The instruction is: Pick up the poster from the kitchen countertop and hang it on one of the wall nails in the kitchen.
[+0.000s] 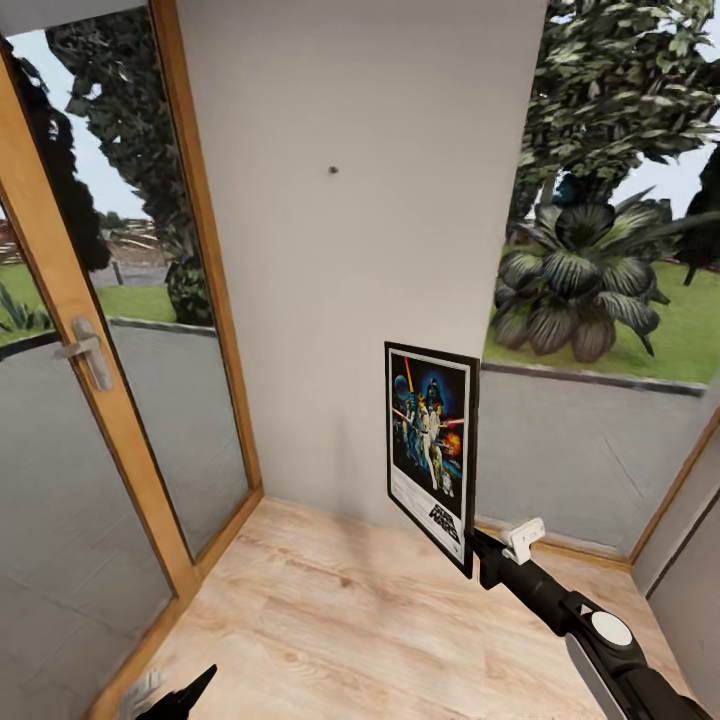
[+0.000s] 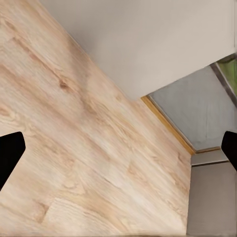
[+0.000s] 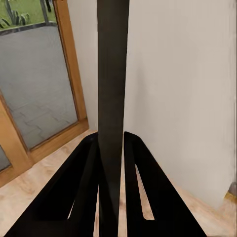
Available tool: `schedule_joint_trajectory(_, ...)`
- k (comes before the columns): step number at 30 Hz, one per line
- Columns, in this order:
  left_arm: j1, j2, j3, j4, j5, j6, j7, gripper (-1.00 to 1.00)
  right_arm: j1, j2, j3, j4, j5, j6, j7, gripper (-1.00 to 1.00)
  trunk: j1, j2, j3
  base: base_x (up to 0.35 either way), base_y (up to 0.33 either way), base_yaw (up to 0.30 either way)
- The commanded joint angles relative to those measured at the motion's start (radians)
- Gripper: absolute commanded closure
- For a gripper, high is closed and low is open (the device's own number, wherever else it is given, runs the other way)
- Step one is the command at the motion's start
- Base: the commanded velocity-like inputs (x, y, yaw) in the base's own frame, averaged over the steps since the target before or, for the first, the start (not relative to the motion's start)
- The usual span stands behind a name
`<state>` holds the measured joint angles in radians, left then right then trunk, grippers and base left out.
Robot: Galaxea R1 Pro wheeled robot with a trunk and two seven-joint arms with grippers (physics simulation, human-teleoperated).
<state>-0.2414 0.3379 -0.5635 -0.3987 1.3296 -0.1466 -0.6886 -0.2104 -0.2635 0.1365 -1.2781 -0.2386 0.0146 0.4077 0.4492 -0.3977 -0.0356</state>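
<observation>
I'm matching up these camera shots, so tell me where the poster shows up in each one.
Head view: poster right of centre, upright, its bottom corner in the right hand.
Left wrist view: not in it.
Right wrist view: seen edge-on as a dark strip between the fingers.
Shared landmark: the grey wall.

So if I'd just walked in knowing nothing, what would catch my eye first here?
Probably the poster, a colourful Star Wars print held upright in mid-air by the right gripper, clamped at its lower corner in front of a plain pale grey wall. High above it on that wall sits a tiny dark nail. To the left stands a wood-framed glass door with garden beyond.
</observation>
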Motion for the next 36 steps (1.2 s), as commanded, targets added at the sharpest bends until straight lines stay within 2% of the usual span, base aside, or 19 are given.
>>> schedule_joint_trajectory(1, -0.001, 0.001, -0.009, 0.000, 0.008, -0.007, -0.001, -1.00, -0.001, -0.001, 0.002, 0.000, -0.011, 0.002, 0.003, 1.00, 0.001, -0.002, -0.002, 0.062, 0.148, -0.246)
schedule_joint_trajectory(13, -0.001, 0.001, -0.009, 0.000, 0.008, -0.006, -0.001, -1.00, -0.001, -0.001, 0.002, 0.000, -0.011, 0.001, 0.003, 1.00, 0.001, -0.002, -0.001, 0.127, 0.251, -0.070)
schedule_joint_trajectory(22, -0.001, 0.001, -0.009, 0.000, 0.008, -0.006, -0.001, -1.00, -0.001, 0.000, 0.002, 0.000, -0.011, 0.002, 0.003, 1.00, 0.001, -0.002, 0.001, 0.142, 0.297, -0.261)
schedule_joint_trajectory(36, -0.001, 0.001, -0.008, 0.000, 0.008, -0.007, -0.001, -1.00, -0.001, -0.001, 0.002, 0.000, -0.011, 0.003, 0.003, 1.00, 0.001, -0.002, 0.008, 0.010, 0.021, -0.298)
